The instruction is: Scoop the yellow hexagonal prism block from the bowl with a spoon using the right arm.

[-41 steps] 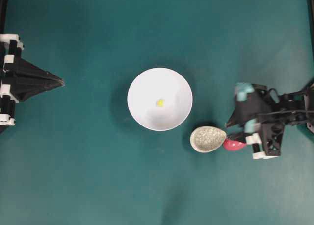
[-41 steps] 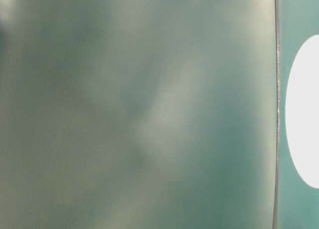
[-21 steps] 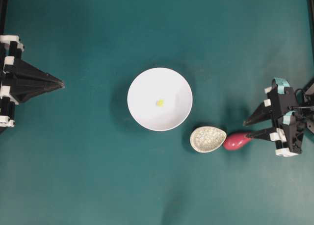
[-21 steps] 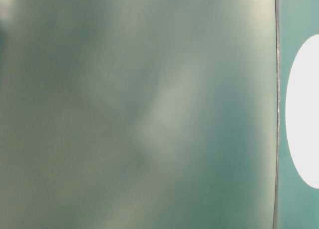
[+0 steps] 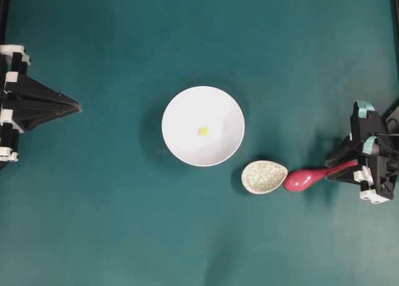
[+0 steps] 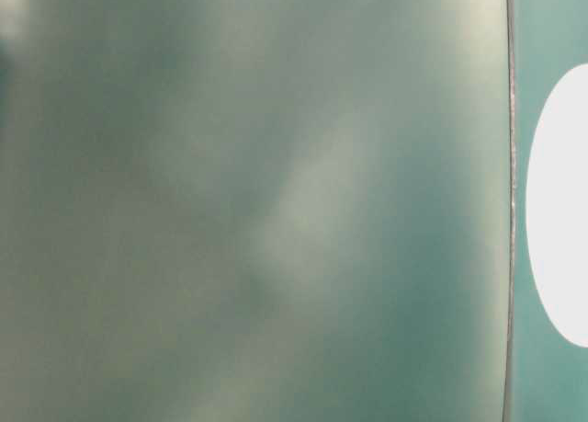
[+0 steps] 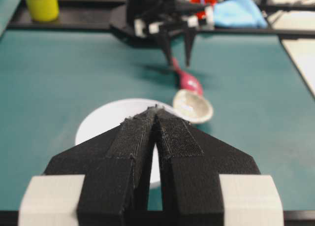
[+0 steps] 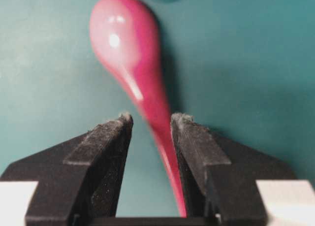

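The right gripper (image 8: 151, 122) straddles the glossy pink-red spoon's (image 8: 129, 48) handle, jaws still apart and unclamped; next they must close before carrying it to the white bowl (image 5: 203, 126).

1. The overhead view looks straight down on the green tabletop (image 5: 112, 224) from well above, taking in the bowl (image 5: 203, 126) at centre, the left claw (image 5: 73, 104) at the left edge and the right claw (image 5: 340, 164) at the right.
2. The table-level view sits very close to the surface and is mostly a blur; only a white curve, probably the bowl (image 6: 560, 206), shows at its right edge.
3. The left wrist view looks across the tabletop over its own claw (image 7: 156, 113) toward the far side, sharing the bowl (image 7: 106, 118), the spoon (image 7: 187, 79) and the speckled rest (image 7: 193, 106) with the overhead view.
4. The right wrist view looks along its claw (image 8: 151, 121) at close range onto the spoon (image 8: 129, 48).
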